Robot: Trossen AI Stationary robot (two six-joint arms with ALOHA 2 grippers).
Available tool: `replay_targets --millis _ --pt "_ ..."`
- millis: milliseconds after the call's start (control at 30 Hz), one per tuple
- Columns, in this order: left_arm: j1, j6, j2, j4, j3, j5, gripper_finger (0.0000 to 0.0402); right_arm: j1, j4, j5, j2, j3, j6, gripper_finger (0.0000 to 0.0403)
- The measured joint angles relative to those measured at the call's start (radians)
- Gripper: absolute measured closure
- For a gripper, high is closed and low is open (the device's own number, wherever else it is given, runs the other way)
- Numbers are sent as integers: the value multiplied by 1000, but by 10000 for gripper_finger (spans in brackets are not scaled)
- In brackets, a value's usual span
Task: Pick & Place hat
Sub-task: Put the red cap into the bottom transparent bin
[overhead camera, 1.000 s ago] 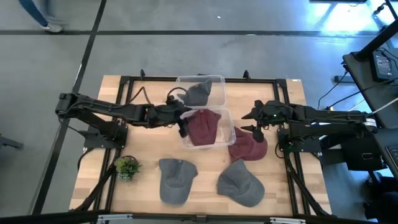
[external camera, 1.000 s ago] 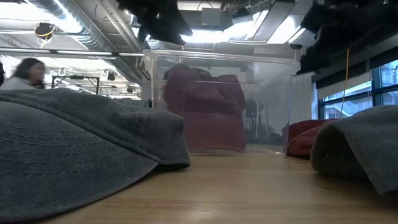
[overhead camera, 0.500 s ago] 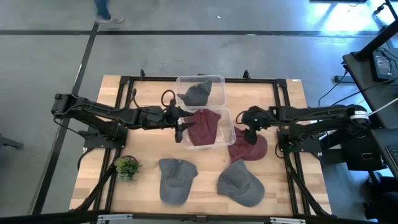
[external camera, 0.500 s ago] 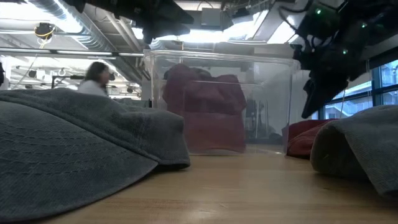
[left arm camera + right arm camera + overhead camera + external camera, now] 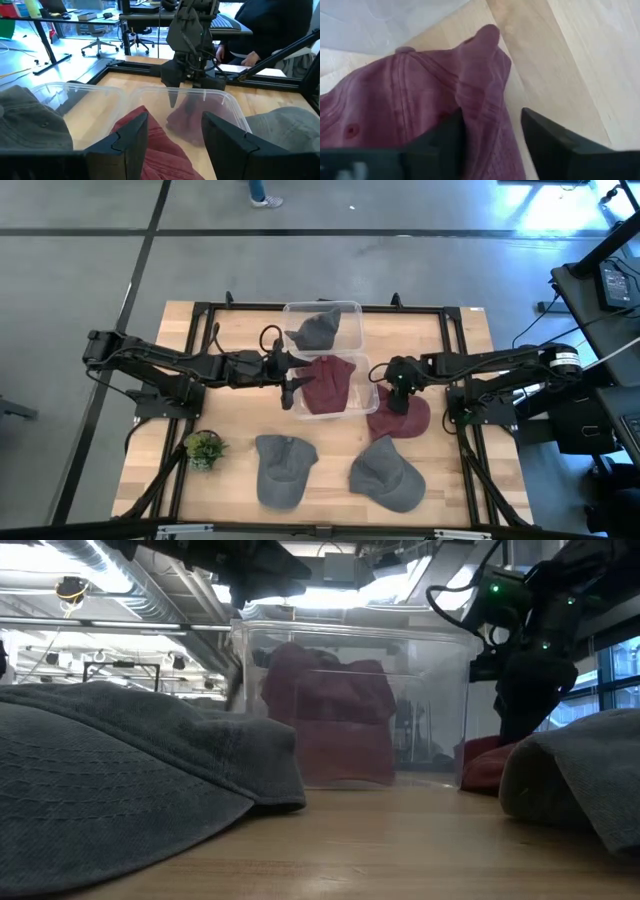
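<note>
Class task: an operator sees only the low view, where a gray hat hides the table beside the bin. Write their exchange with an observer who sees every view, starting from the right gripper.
Operator: What is the right gripper over?
Observer: From above, the right gripper is down on the red hat lying on the table beside the clear bin.
Operator: Gripped?
Observer: Not yet; its wrist view shows the fingers open astride a raised fold.
Operator: The left gripper?
Observer: The left gripper hovers open at the bin's other side.
</note>
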Motion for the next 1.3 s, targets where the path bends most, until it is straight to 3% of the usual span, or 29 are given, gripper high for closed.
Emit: replay_targets --millis 267,467,733,967,1100,1300 --pt "0 -1 0 0 0 -4 221 0 -20 -8 -6 0 -32 387" --pt "0 37 0 1 0 -4 223 9 -86 0 -105 0 -24 396" --pt "0 38 1 64 0 -5 220 65 -186 63 -361 54 -29 399" --pt "13 34 1 115 9 -5 219 143 -346 289 -500 228 -53 400" --pt "41 28 21 131 47 3 222 174 -294 388 -509 335 -153 400" --pt "78 40 129 221 121 96 228 188 -29 385 -466 387 -382 401"
